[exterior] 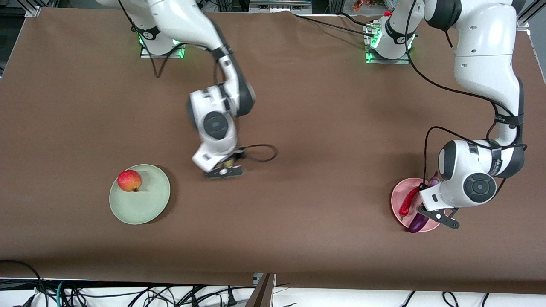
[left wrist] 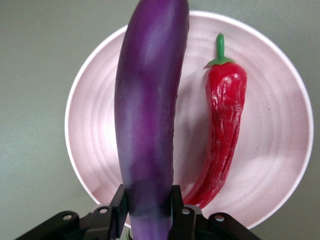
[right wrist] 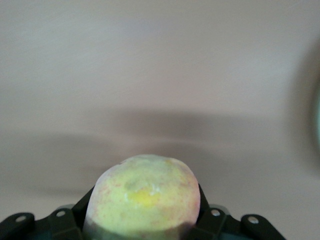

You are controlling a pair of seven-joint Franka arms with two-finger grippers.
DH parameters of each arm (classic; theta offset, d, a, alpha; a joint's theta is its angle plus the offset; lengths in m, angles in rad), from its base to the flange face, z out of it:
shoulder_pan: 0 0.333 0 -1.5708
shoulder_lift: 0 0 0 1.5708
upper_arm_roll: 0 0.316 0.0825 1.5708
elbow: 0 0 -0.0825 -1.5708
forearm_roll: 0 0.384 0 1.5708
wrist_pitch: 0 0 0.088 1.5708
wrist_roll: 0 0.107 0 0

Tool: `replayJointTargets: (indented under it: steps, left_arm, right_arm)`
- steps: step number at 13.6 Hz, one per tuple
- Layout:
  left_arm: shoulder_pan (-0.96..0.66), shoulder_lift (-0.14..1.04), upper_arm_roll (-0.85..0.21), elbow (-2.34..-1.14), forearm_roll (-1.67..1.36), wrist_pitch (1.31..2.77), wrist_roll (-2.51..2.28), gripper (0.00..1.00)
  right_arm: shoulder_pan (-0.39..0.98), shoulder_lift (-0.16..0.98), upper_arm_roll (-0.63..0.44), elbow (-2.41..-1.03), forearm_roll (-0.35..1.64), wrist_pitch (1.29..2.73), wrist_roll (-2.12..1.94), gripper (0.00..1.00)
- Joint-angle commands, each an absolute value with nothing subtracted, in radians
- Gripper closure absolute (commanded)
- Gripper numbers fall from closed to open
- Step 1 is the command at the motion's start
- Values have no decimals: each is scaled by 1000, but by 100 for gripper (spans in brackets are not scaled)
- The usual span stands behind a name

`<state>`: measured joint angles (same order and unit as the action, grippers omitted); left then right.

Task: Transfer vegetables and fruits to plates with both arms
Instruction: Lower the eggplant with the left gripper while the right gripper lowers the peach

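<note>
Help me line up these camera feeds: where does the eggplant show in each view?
Front view: eggplant lying on the pink plate, partly hidden under the left end effector.
Left wrist view: eggplant fills the centre, fingers either side of its end.
Right wrist view: not in it.
Shared landmark: red chili beside it on the plate.

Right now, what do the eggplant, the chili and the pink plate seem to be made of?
The eggplant looks like smooth plastic: an even gloss with soft highlights. The chili seems to be moulded plastic or rubber, shiny with regular wrinkles. The pink plate looks matte, plastic or ceramic, with faint concentric rings; I cannot tell which.
</note>
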<state>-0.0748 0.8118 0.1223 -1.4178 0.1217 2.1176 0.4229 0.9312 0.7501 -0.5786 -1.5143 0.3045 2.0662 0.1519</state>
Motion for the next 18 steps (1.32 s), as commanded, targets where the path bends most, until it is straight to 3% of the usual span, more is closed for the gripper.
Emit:
replayJointTargets:
  steps: [1, 5, 11, 12, 13, 14, 16, 18]
  left_arm:
    - [-72, 805, 120, -1407, 126, 2108, 436, 0]
    - [-80, 729, 114, -1396, 86, 2088, 430, 0]
    - [-104, 550, 117, -1341, 28, 1911, 405, 0]
    - [-103, 504, 115, -1351, 20, 1911, 341, 0]
    - [-103, 447, 117, -1377, -20, 1898, 265, 0]
    - [-95, 372, 115, -1423, -40, 1870, 208, 0]
    - [-63, 261, 107, -1477, -44, 1775, 169, 0]
    - [50, 125, -30, -1581, -40, 1709, 88, 0]
  right_arm:
    - [775, 744, -575, -1526, 293, 2056, -53, 92]
    - [574, 785, -543, -1529, 319, 2141, -290, 92]
    - [545, 830, -509, -1526, 386, 2233, -285, 90]
    - [545, 834, -509, -1525, 391, 2243, -287, 72]
    - [542, 836, -509, -1523, 393, 2250, -275, 16]
    - [541, 833, -511, -1517, 390, 2258, -285, 0]
    - [540, 805, -514, -1480, 390, 2235, -285, 0]
    - [540, 755, -534, -1438, 388, 2113, -288, 0]
